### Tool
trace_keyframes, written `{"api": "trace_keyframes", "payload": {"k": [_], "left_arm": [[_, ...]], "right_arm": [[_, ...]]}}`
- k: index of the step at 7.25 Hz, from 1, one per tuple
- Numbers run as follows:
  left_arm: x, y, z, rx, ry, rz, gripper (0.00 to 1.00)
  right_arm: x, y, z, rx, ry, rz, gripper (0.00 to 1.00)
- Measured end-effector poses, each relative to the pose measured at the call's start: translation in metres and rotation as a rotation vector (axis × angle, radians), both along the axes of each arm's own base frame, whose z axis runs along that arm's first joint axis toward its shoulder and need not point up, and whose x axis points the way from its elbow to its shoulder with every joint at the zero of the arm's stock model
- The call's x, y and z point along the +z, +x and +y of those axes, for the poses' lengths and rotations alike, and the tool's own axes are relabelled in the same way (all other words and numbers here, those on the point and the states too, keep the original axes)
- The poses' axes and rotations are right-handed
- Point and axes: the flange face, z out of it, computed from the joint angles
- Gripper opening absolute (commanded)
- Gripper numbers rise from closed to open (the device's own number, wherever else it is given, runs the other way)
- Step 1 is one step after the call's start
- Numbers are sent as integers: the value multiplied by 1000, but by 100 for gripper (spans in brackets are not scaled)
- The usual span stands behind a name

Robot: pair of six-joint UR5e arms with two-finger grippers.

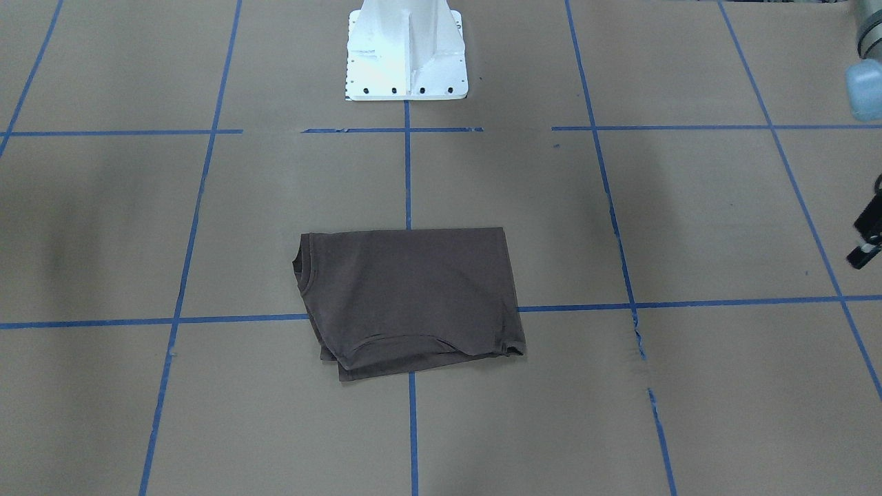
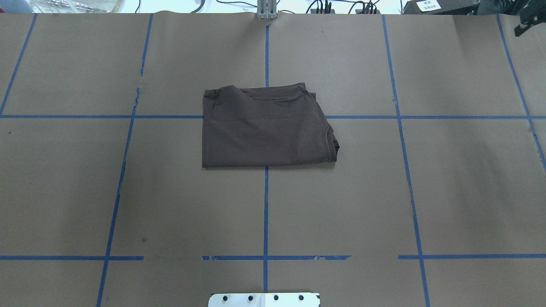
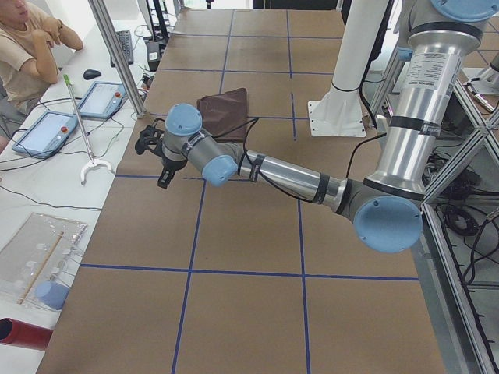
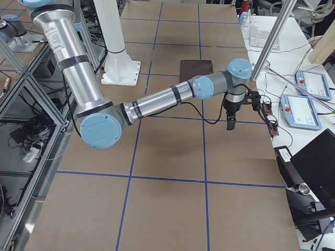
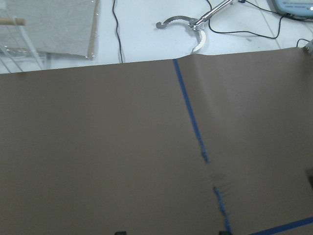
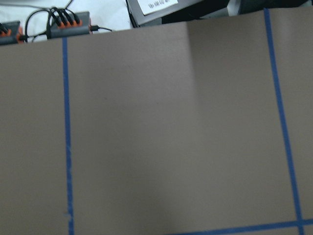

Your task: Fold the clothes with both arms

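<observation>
Paper-covered worktop (image 2: 448,192): dark brown T-shirt (image 2: 266,128) folded, centre; task likely done. Left end effector (image 1: 865,244) at 3 o'clock in front view, released. Right end effector (image 2: 529,21): open, empty.

The T-shirt (image 2: 264,128) is dark brown. The tabletop (image 2: 469,192) is brown with blue grid lines. The left arm (image 3: 288,178) and right arm (image 4: 157,102) are silver with light blue caps.

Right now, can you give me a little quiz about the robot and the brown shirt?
1. True or false: the brown T-shirt lies folded on the table.
2. What colour are the tape lines? A red, B blue, C yellow.
3. Which touches the brown T-shirt: the left arm, the right arm, or neither?
Key: 1 true; 2 B; 3 neither.
</observation>
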Motion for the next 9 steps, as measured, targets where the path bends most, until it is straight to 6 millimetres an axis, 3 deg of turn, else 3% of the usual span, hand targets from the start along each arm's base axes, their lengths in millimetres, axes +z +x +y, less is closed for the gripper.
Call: {"api": "trace_keyframes", "payload": {"k": [1,2,6,9], "left_arm": [[17,-26,9,41,-47,-44,74],[24,-37,19,68,-100,-68,100],[18,-47,74,78,-140,-97,100],[5,-47,90,74,-122,-103,100]], "right_arm": [[3,10,37,-29,9,-13,100],[6,13,57,-40,8,-18,100],[20,15,73,-47,-10,-12,100],[22,15,75,-39,-19,-13,100]]}}
